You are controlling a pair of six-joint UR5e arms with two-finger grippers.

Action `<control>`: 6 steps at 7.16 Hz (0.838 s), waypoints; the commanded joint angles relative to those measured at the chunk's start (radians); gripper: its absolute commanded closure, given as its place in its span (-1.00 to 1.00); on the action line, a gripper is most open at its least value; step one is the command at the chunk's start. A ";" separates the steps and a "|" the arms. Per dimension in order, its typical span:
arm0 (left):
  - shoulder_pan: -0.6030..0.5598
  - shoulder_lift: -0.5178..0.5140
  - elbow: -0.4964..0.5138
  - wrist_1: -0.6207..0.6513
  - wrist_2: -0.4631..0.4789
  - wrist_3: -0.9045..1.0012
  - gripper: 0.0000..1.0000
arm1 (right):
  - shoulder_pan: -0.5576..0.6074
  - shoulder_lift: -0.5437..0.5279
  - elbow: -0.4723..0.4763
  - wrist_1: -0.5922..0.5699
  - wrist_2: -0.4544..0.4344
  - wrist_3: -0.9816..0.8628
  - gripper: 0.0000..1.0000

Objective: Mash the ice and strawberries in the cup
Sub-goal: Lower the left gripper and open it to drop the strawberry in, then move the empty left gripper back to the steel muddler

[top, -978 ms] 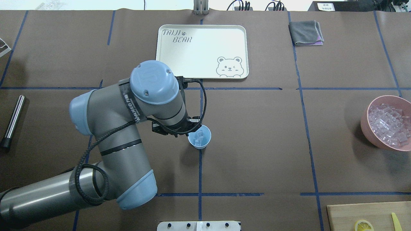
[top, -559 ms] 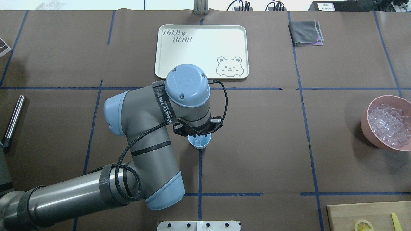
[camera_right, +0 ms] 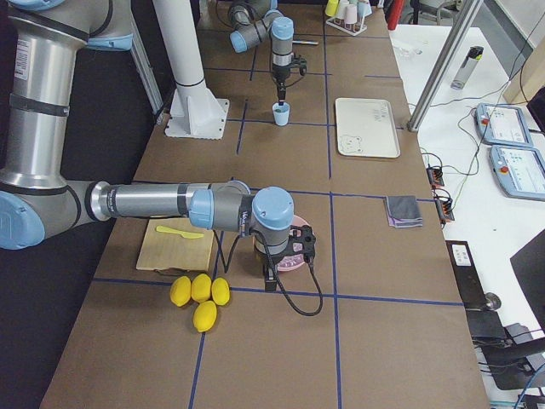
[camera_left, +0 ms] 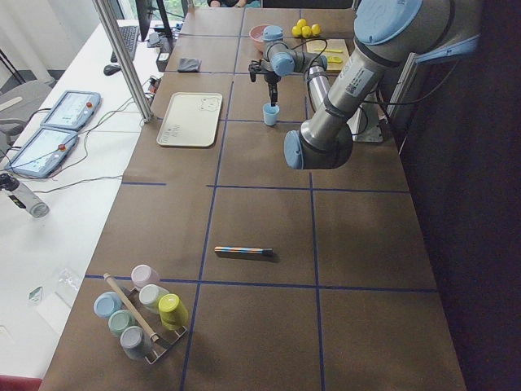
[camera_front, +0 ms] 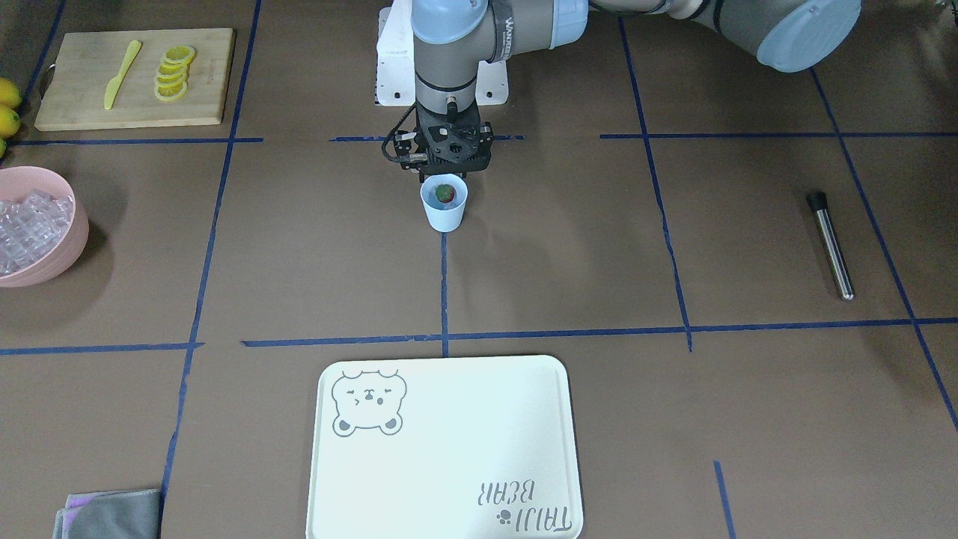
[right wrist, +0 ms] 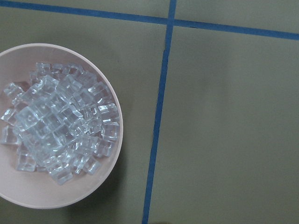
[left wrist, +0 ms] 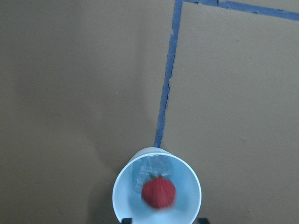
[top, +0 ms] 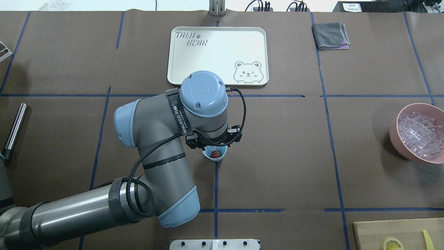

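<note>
One small cup [camera_front: 444, 209] of pale blue plastic, tapered and without a handle, stands upright near the middle of the brown paper-covered tabletop [camera_front: 599, 247], on a blue tape line. Inside it lies a single bright red strawberry [left wrist: 159, 192], rounded and much smaller than the cup, slightly blurred in the left wrist view and showing a little green in the front view. The berry rests on a few clear, glassy ice cubes [left wrist: 148, 167] that fill the bottom of the cup. The left hand [camera_front: 447, 174] hangs directly over the cup, pointing straight down. Its two dark fingertips [left wrist: 125, 220] peek in at the bottom edge of the wrist view, one on each side of the rim, spread about as wide as the cup's mouth. Nothing is gripped between them, and it cannot be told whether they touch the rim. The right hand [camera_right: 285, 254] is seen from the side only, low over a pink bowl [camera_front: 71, 247] at the robot's right end of the tabletop, well apart from the cup. Its wrist camera looks down on the bowl's heap of ice cubes and shows no fingers, so how far it is parted cannot be told. A pale tray [camera_front: 449, 449] printed with a bear lies beyond the cup, away from the robot. A metal rod [camera_front: 831, 243] with a black tip lies flat well off to the robot's left.
</note>
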 commanded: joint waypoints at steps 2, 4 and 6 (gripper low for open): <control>-0.024 0.042 -0.048 0.011 -0.005 0.045 -1.00 | 0.000 0.002 -0.002 0.000 -0.002 0.000 -0.98; -0.162 0.220 -0.140 0.011 -0.084 0.284 -1.00 | 0.000 0.002 -0.005 0.000 -0.003 -0.001 -0.98; -0.360 0.349 -0.140 0.002 -0.240 0.559 -1.00 | 0.000 0.003 -0.005 0.002 -0.005 -0.001 -0.98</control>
